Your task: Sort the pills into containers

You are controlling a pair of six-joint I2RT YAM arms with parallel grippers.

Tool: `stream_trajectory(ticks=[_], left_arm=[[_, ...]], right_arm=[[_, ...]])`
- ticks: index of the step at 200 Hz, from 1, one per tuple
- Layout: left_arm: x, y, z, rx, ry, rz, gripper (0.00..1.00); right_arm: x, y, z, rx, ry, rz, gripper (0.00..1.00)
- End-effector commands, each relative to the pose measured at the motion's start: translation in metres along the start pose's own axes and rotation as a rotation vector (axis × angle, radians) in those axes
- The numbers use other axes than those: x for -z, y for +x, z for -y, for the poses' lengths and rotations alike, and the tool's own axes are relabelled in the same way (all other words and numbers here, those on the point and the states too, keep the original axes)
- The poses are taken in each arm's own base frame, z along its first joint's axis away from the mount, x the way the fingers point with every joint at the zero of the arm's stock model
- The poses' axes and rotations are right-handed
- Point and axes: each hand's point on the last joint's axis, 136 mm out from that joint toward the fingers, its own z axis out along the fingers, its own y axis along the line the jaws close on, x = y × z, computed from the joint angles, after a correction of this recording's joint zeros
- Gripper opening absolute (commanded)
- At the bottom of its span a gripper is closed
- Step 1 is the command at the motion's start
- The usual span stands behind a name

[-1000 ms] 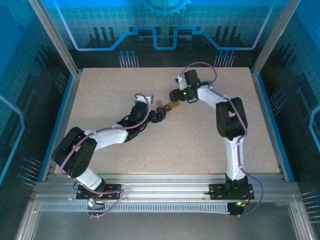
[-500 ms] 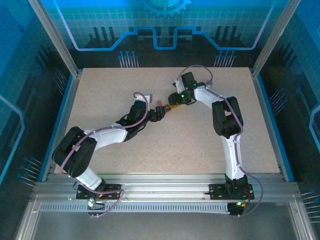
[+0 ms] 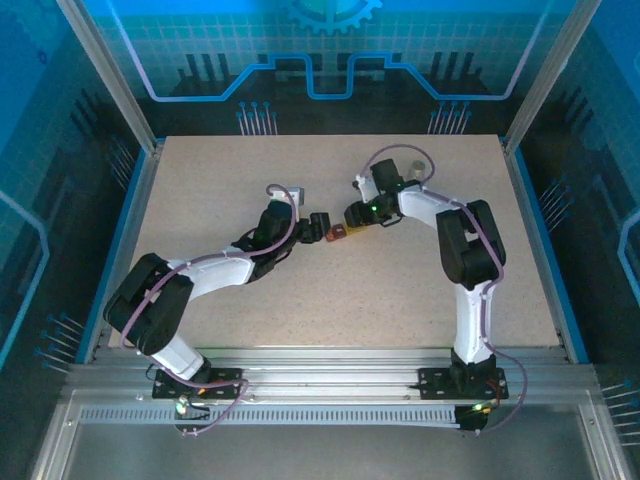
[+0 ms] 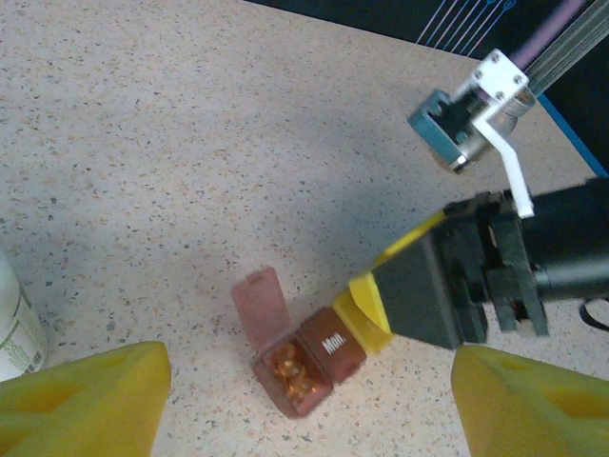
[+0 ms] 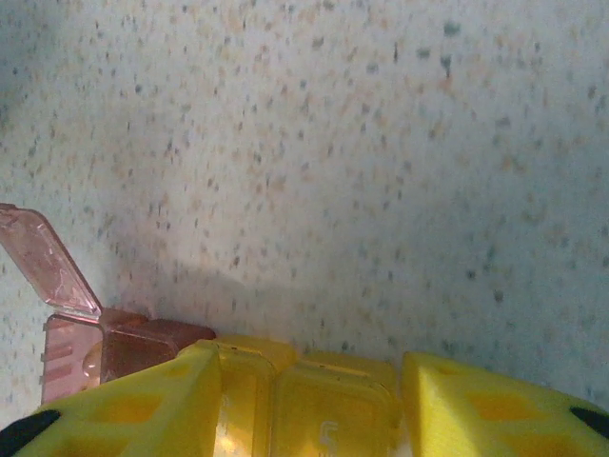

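The dark red container [image 4: 306, 360] lies on the table with its lid flipped open and orange pills [image 4: 290, 369] inside. Its neighbouring compartment, marked "Mon.", is closed. The yellow container [image 4: 365, 310] sits against it. My right gripper [image 5: 309, 367] is shut on the yellow container [image 5: 328, 405], one finger on each side of it, and the dark red container [image 5: 105, 345] shows to the left. My left gripper [image 4: 309, 367] is open above the red container, with its fingers [image 4: 90, 400] well clear on both sides. In the top view both grippers [image 3: 320, 222] [image 3: 358, 215] meet at the containers [image 3: 338, 233].
A white bottle [image 4: 13, 328] stands at the left edge of the left wrist view, close to my left finger. The right arm's wrist camera [image 4: 476, 109] hangs above the table behind the containers. Speckled tabletop [image 3: 400, 290] lies open all around.
My right gripper has carried the containers toward the near side and narrowed onto the yellow one. My left gripper has stayed about where it was and stays open.
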Motion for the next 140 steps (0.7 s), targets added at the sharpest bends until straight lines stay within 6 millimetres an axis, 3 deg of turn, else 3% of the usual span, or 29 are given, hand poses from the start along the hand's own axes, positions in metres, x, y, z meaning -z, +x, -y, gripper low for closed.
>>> stream_trajectory(ticks=[1,31,66,117,140], left_arm=[[-0.005,0.0,-0.001,0.009,-0.005,-0.022,0.77],[-0.013,0.009,-0.001,0.034,-0.013,-0.078,0.69],[-0.028,0.018,-0.002,0.076,-0.046,-0.152,0.67],[-0.044,0.023,-0.002,0.093,-0.08,-0.211,0.65],[-0.05,0.026,-0.002,0.099,-0.08,-0.229,0.62]], right_arm=[[0.011,0.019,-0.003,0.02,0.001,-0.021,0.52],[0.021,0.028,-0.004,0.032,-0.01,0.01,0.55],[0.035,0.022,-0.007,0.009,-0.023,0.057,0.64],[0.054,0.017,-0.026,-0.041,-0.074,0.127,0.62],[0.053,0.022,-0.033,-0.057,-0.08,0.134,0.58]])
